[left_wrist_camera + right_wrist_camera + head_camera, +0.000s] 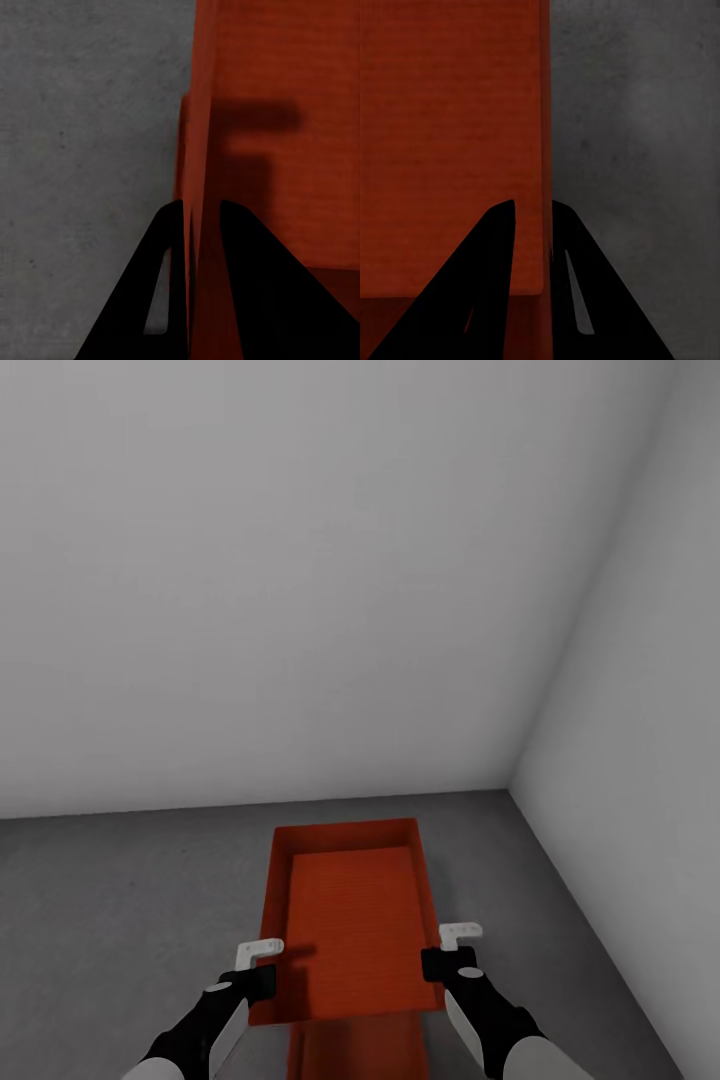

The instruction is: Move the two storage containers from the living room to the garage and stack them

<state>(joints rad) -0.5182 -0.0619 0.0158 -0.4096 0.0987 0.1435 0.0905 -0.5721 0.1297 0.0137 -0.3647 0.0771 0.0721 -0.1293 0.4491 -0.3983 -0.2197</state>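
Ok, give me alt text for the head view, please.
Both grippers, left and right, clamp the side walls of an orange-red storage container over a second container on the dark concrete floor, near a grey-white wall corner.

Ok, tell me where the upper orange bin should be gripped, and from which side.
Grip the upper bin by its two long side walls, from above, one gripper per side. The walls are thin and upright, so fingers can straddle them: the left gripper and right gripper each pinch a wall this way, above the lower bin.
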